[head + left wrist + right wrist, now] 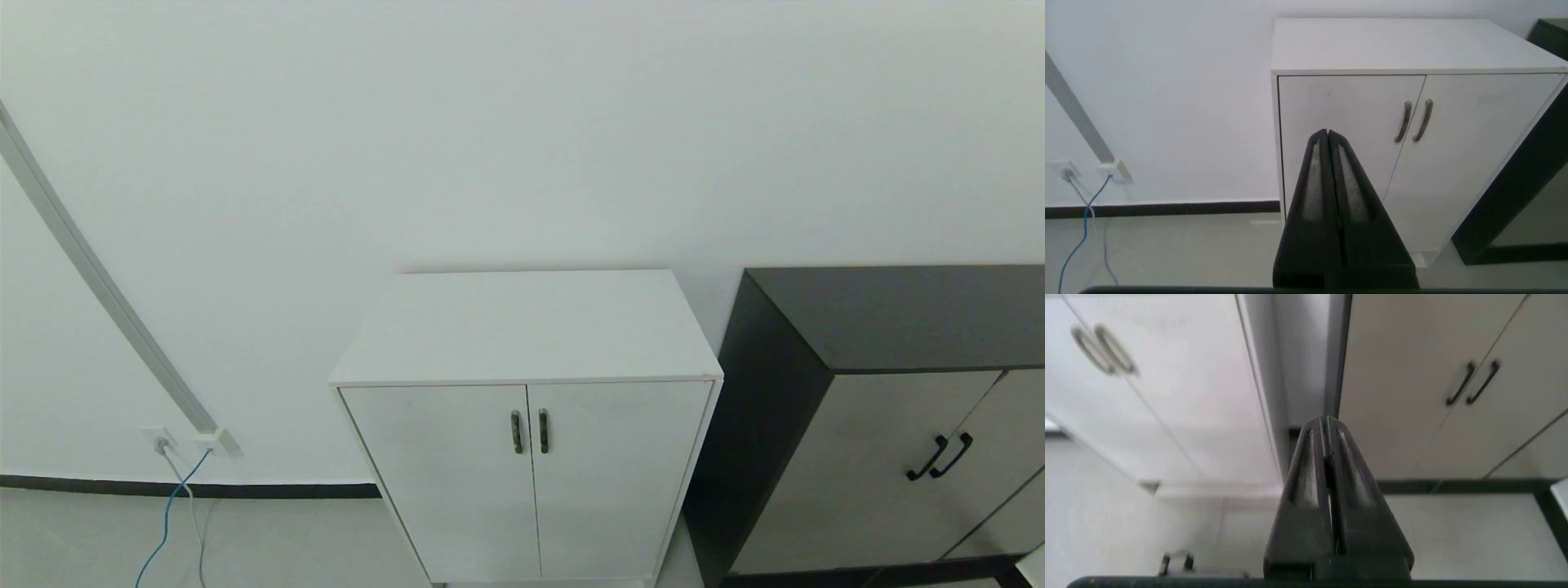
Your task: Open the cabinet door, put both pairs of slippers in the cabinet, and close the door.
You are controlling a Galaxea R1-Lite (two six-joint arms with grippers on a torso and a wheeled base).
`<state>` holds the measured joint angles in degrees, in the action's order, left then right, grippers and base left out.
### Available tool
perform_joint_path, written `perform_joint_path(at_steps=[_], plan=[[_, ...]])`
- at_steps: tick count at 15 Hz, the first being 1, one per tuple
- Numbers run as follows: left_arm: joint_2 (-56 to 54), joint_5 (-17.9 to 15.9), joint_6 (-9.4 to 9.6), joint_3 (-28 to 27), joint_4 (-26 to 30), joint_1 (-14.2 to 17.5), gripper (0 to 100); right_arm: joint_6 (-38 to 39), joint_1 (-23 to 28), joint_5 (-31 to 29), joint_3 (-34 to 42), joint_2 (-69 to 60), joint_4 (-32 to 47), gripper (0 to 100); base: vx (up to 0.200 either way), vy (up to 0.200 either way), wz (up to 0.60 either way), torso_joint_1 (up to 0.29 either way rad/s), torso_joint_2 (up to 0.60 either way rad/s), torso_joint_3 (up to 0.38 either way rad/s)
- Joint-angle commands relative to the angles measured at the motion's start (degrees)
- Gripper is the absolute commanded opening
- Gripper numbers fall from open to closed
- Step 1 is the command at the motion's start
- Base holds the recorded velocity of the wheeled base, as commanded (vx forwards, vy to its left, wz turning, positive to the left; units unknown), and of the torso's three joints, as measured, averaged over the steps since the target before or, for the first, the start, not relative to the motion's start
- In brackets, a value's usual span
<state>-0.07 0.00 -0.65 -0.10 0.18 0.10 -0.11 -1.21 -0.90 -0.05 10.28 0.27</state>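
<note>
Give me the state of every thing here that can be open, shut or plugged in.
White cabinet: both doors shut.
Black cabinet: visible doors shut.
Left gripper: shut, holding nothing.
Right gripper: shut, holding nothing.
Wall socket: cable plugged in.

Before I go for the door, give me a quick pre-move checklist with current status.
1. White cabinet doors both shut, opening not yet done: ok.
2. Door handles side by side at the centre seam, nothing in front: ok.
3. Left pincer shut and empty, must open before taking a handle: not ok.
4. Right pincer shut and empty, facing the gap beside the black cabinet: ok.
5. Free room inside: cannot tell, doors closed.
</note>
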Motion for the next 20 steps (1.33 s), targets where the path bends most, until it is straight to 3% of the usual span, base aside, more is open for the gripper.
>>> perform_joint_path(at_steps=[1,20], plan=[[0.07,0.0,-0.06,0.01,-0.01,-0.01,0,0.11,0.59,0.02,0.05,-5.79,0.0,0,0.0,0.0,0.0,0.0,0.0,0.0],[0.07,0.0,0.21,0.01,-0.01,-0.01,0,3.98,1.03,-0.33,0.05,-10.19,-0.53,0,0.0,0.0,0.0,0.0,0.0,0.0]])
